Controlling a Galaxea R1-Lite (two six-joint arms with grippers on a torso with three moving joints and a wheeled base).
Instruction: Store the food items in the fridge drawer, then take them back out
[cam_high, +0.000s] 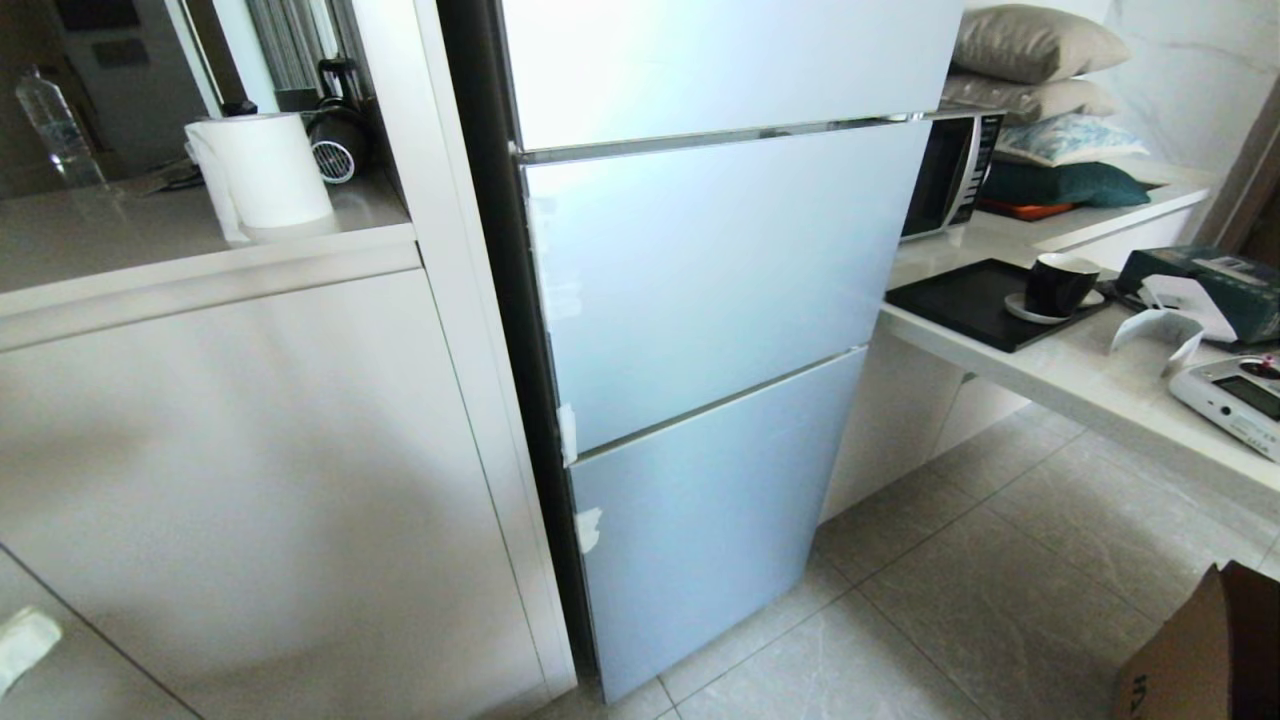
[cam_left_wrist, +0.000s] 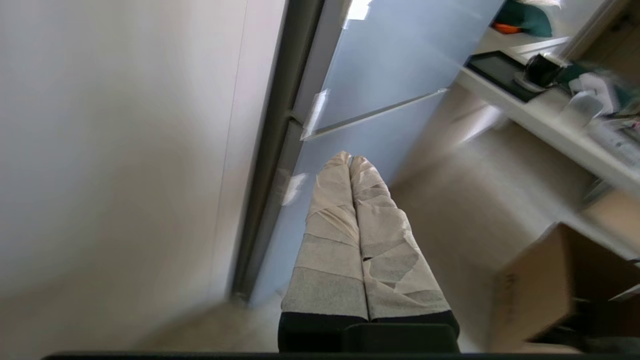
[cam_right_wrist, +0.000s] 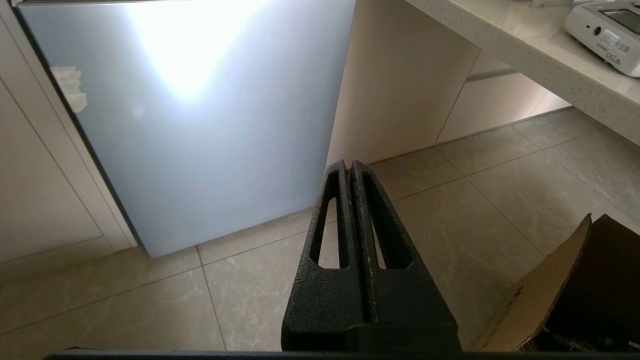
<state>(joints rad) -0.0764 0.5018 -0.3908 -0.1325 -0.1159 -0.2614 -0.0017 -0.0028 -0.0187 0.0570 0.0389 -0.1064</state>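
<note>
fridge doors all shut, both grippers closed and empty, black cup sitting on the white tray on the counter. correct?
One thing is off: the tray under the black cup is black, not white, as the head view shows. The fridge doors are shut; left gripper and right gripper are closed and empty.

Pale blue glossy fridge door panels (cam_high: 700, 280) all shut, flush, blocking access inside. Tiled floor (cam_high: 980, 600) before them open. Brown cardboard box (cam_high: 1215, 650) low right; white stone counter (cam_high: 1080, 380) juts alongside.

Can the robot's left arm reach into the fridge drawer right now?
Probably not. The fridge door panels are all closed, so the drawer is hidden behind them, and the left gripper is shut, short of the doors.
</note>
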